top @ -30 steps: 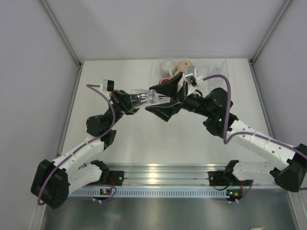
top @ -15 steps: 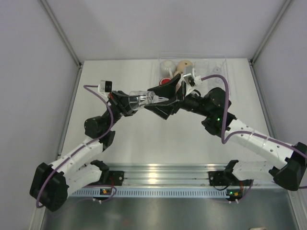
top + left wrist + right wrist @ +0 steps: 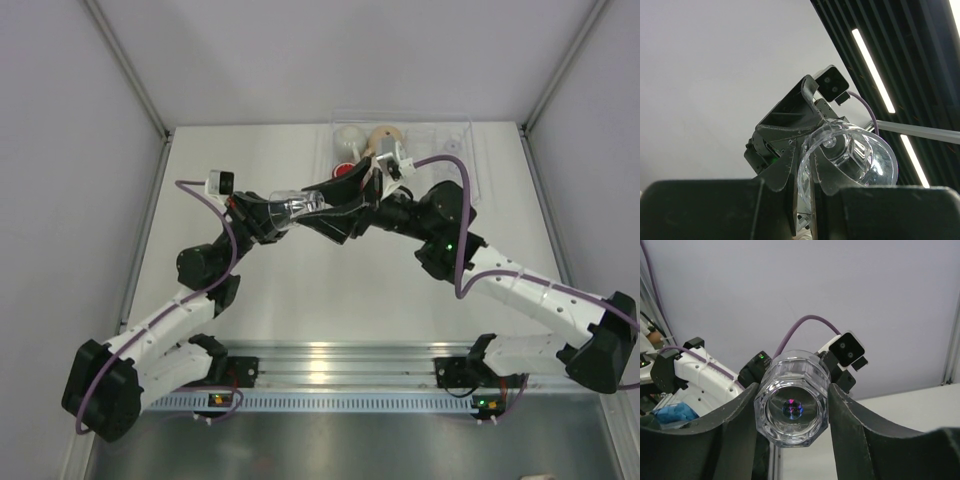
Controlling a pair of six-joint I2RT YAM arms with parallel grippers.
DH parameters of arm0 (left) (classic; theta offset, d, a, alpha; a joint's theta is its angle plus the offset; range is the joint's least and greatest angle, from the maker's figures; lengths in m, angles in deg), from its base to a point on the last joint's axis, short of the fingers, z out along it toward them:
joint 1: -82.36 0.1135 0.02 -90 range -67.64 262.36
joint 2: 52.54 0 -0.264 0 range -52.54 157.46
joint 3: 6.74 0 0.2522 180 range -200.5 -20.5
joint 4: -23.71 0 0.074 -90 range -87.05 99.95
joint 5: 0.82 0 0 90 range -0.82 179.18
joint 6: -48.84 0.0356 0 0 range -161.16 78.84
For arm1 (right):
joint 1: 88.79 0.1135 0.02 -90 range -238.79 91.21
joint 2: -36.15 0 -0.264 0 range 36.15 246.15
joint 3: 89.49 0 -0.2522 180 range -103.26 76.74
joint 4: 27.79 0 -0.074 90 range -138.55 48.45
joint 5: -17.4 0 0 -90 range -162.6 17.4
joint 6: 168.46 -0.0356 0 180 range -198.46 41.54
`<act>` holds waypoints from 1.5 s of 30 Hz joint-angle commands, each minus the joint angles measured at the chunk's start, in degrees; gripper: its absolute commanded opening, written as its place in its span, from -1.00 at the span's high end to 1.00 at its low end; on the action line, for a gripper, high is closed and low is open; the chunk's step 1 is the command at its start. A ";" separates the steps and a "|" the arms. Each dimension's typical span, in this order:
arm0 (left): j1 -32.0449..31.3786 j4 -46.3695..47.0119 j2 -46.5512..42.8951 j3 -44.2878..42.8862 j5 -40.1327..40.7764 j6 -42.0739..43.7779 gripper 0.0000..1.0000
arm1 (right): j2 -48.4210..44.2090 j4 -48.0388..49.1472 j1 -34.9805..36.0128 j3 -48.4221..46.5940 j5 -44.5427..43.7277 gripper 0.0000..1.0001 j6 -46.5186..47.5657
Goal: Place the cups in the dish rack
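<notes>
A small clear glass (image 3: 298, 207) hangs in mid-air between both arms, lying on its side. My left gripper (image 3: 281, 212) is shut on its rim, one finger inside and one outside, as the left wrist view (image 3: 807, 150) shows on the glass (image 3: 852, 155). My right gripper (image 3: 318, 200) has closed on the glass's base (image 3: 792, 410), a finger against each side (image 3: 792, 390). The transparent dish rack (image 3: 450, 150) stands at the back. It holds a white mug (image 3: 348, 136), a tan mug (image 3: 385, 135) and a red mug (image 3: 344, 170).
The table's side rails run along the left (image 3: 150, 220) and right (image 3: 545, 220) edges. The right arm's forearm and purple cable (image 3: 460, 160) reach over the rack's front part.
My right gripper has stayed at the glass's base and its fingers have narrowed from wide open to touching the glass. My left gripper keeps its hold and has shifted slightly.
</notes>
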 commanded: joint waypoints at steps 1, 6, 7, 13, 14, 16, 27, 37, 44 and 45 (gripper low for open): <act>-0.19 8.17 0.00 0.26 -1.16 -0.21 1.00 | -0.13 5.92 1.52 0.47 0.03 0.48 -1.50; -0.19 8.17 -0.44 3.41 0.15 -0.39 0.14 | -2.14 5.49 1.52 2.40 -2.42 1.00 -2.56; -0.19 8.08 -0.53 3.69 0.42 -0.30 -0.15 | -2.58 5.40 1.52 2.84 -2.95 1.00 -2.47; -0.19 8.08 1.58 3.42 -2.13 1.37 -0.57 | -5.84 1.00 1.26 4.60 -7.35 1.00 0.16; -0.28 8.00 1.84 3.42 -1.96 1.54 -0.67 | -6.10 0.22 1.08 4.78 -7.35 1.00 0.16; -0.19 8.08 1.84 3.69 -2.04 1.90 -0.80 | -7.33 -0.49 0.21 5.74 -7.44 1.00 -0.10; -0.19 8.08 4.22 5.01 -2.04 3.12 -0.96 | -17.60 -9.28 -8.22 12.77 -8.85 1.00 -0.98; -0.28 8.08 5.98 6.15 -3.27 5.15 -0.96 | -29.30 -22.36 -16.85 15.24 -14.02 1.00 -0.01; -0.19 4.86 7.47 5.46 -4.85 9.88 -0.96 | -26.95 -41.51 -17.38 7.27 -29.82 1.00 -0.45; -0.28 2.83 7.03 4.84 -5.64 10.77 -0.96 | -25.80 -48.85 -17.64 5.42 -36.03 1.00 -0.97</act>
